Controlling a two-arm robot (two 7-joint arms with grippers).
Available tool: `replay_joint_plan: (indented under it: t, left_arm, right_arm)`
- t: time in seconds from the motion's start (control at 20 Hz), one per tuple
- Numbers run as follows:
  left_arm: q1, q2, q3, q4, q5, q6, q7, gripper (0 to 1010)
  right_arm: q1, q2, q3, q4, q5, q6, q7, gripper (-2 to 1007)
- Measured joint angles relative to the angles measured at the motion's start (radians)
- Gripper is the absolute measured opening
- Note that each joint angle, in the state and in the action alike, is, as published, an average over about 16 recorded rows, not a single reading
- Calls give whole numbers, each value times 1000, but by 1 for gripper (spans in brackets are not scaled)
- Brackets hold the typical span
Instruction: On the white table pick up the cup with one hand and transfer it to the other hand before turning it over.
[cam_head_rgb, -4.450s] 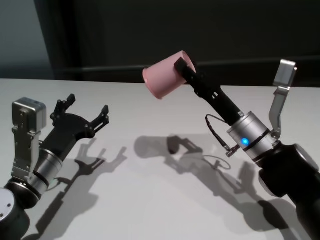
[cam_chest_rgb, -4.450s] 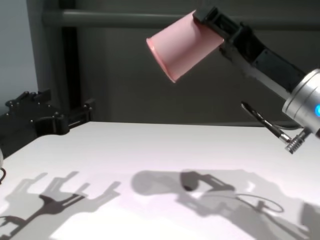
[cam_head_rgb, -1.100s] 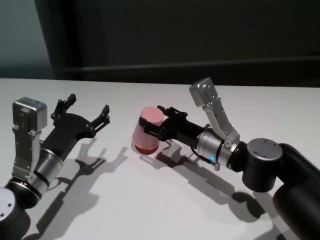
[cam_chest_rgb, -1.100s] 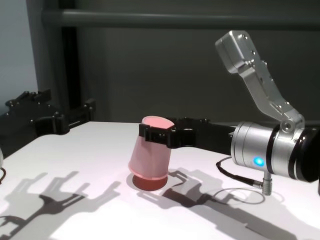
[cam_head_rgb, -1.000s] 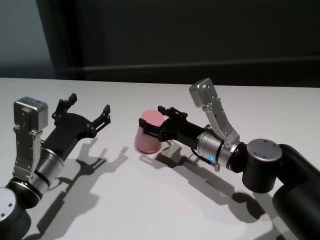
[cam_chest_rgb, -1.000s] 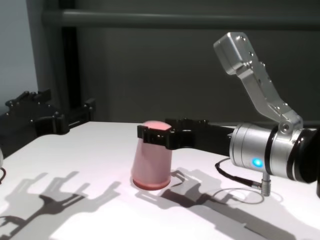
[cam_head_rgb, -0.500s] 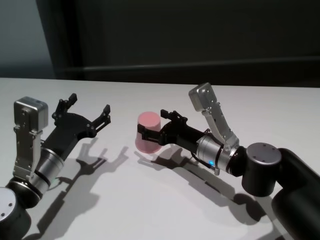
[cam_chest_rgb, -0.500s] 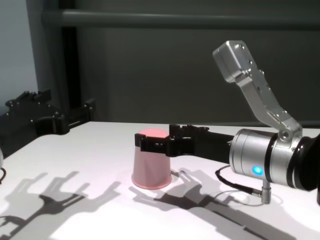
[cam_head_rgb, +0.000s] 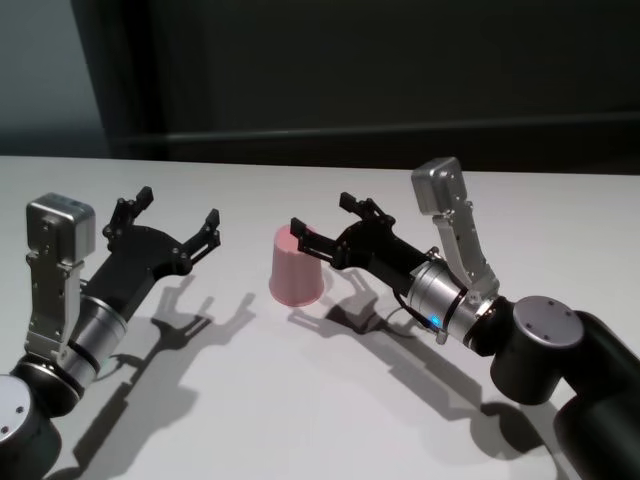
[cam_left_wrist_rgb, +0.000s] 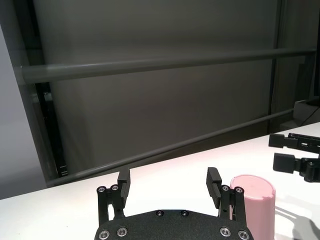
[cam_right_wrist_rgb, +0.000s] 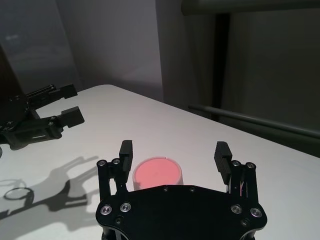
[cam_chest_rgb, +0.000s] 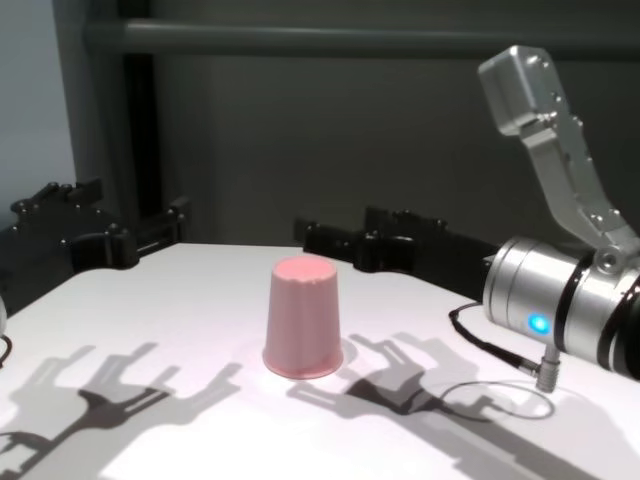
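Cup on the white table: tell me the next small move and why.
Probably draw the right pincer straight back, clear of the cup. The cup stands upside down on the white table, base up and wide rim on the surface, and the pincer is open, touching nothing, just beside the cup. The left pincer hangs open, well apart.

Pink cup (cam_chest_rgb: 303, 317) sits upside down on white table (cam_chest_rgb: 200, 430). My right gripper (cam_chest_rgb: 368, 240) w/ fingers spread, just behind it, not touching.
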Motion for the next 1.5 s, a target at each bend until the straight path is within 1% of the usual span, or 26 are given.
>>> replay_joint_plan:
  t: [0.3, 0.45, 0.55, 0.8, 1.05, 1.25, 1.5]
  left_arm:
    - [0, 0, 0, 0, 0, 0, 0, 1001]
    - [0, 0, 0, 0, 0, 0, 0, 1001]
    - [0, 0, 0, 0, 0, 0, 0, 1001]
    - [0, 0, 0, 0, 0, 0, 0, 1001]
    - [0, 0, 0, 0, 0, 0, 0, 1001]
    - [0, 0, 0, 0, 0, 0, 0, 1001]
    - [0, 0, 0, 0, 0, 0, 0, 1001]
  right_arm:
    - [-68, 9, 61, -58, -11, -71, -56, 1002]
    - [-102, 17, 90, -87, -21, -96, -84, 1002]
    - [-124, 23, 108, -104, -27, -107, -99, 1002]
    - [-172, 36, 149, -141, -39, -124, -130, 1002]
    - [-207, 43, 178, -164, -51, -133, -147, 1002]
    - [-224, 40, 193, -170, -59, -131, -152, 1002]
    - [-237, 33, 203, -169, -67, -126, -155, 1002]
